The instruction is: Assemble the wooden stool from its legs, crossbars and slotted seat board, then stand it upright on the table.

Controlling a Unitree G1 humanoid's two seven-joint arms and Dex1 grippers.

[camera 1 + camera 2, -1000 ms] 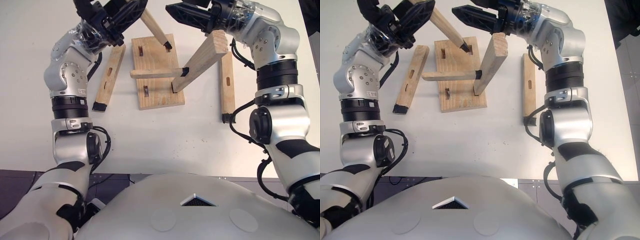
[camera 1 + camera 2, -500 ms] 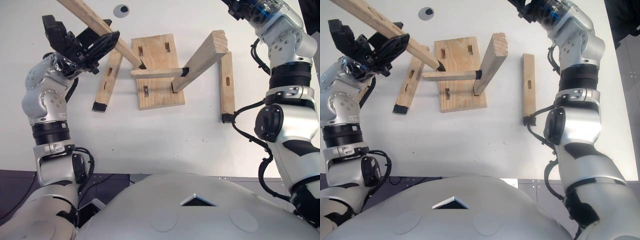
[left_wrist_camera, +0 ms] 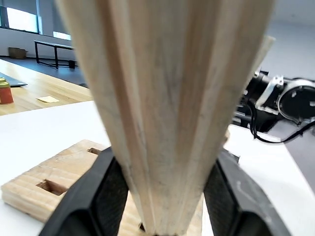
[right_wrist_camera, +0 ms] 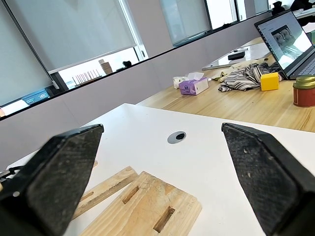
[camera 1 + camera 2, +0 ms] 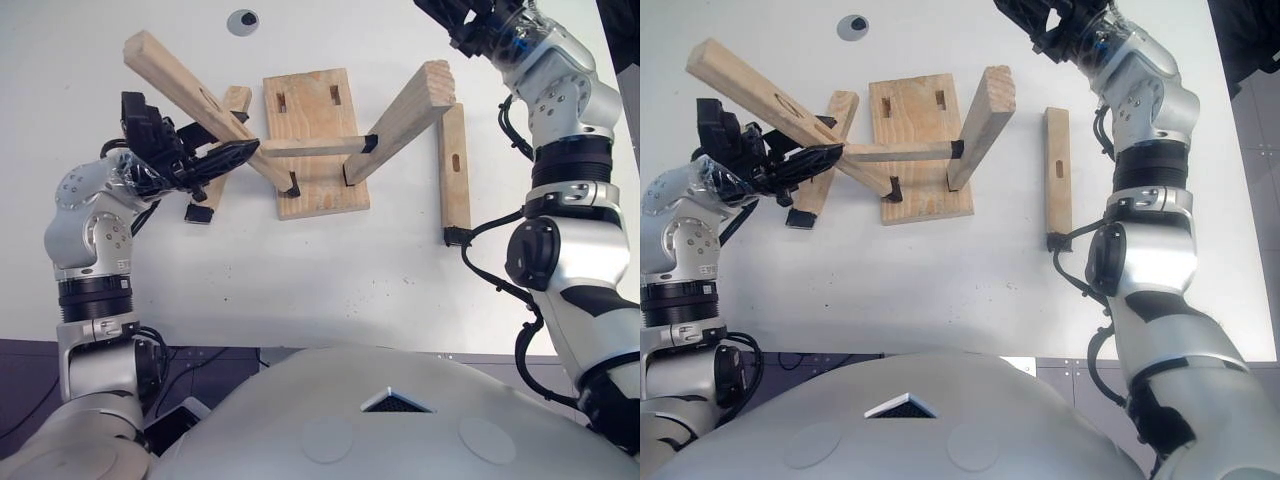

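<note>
- Stool is part-built. The pale, slotted wooden seat board [image 5: 320,200] lies flat mid-table. One pale wooden standing leg [image 5: 405,112] with a black tip leans out of the board's near-right slot. A thin wooden crossbar [image 5: 310,146] runs from it toward my left side.
- Left gripper [image 5: 222,160] is clamped on a second black-tipped wooden leg, the held leg [image 5: 175,75]. My black fingers [image 3: 96,196] press its two faces.
- The held leg's long axis slants from high at far left down to the board's near-left corner, where the black tip meets the board. Seated in the slot or just resting on it? Can't tell from these angles.
- Key relation: the target slot lies right of and below my left fingers, straight along the leg's axis. My read: tip the leg more upright, then push along that axis. The crossbar's free end is just beside the leg.
- Right gripper [image 4: 162,147] is spread wide and holds nothing. It hangs over the far-right table, well apart from the board, so the left arm is nearer.
- Two loose legs lie flat, one to the left [image 5: 236,100] and one to the right [image 5: 455,165] of the board.
</note>
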